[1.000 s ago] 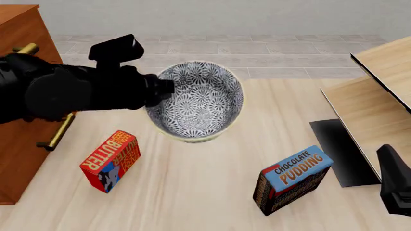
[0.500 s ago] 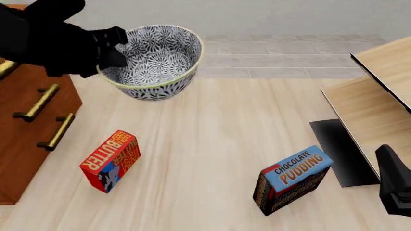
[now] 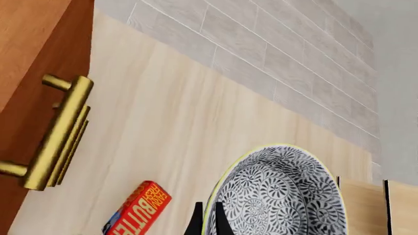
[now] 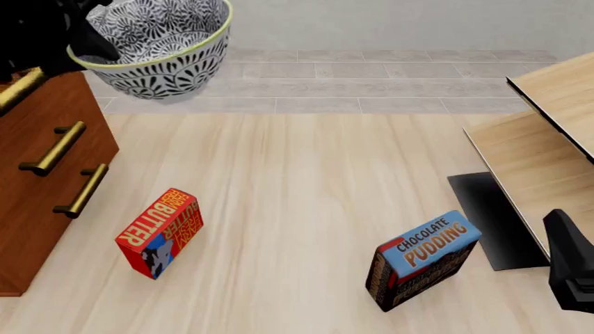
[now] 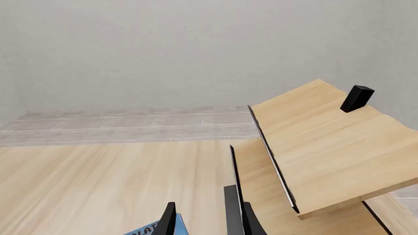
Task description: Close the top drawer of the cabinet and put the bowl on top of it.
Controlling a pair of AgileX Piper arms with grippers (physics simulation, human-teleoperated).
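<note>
The blue-flowered white bowl (image 4: 158, 49) hangs tilted in the air at the upper left, just right of the cabinet (image 4: 37, 209). My left gripper (image 4: 85, 40) is shut on the bowl's near rim. In the left wrist view its fingertips (image 3: 196, 223) pinch the rim of the bowl (image 3: 281, 196). The top drawer (image 4: 55, 104) shows its brass handle (image 4: 19, 89). From the wrist, that handle (image 3: 62, 132) lines up with the two below it. My right gripper (image 4: 571, 268) stays low at the right edge; its fingers (image 5: 235, 210) stand apart with nothing between them.
A red butter box (image 4: 160, 233) stands on the table in front of the cabinet. A chocolate pudding box (image 4: 422, 257) stands at the front right. Pale wood furniture (image 4: 543, 139) with a dark panel takes up the right side.
My left gripper has carried the bowl up and to the left, from above the table's middle to beside the cabinet's top. The right arm has not moved.
</note>
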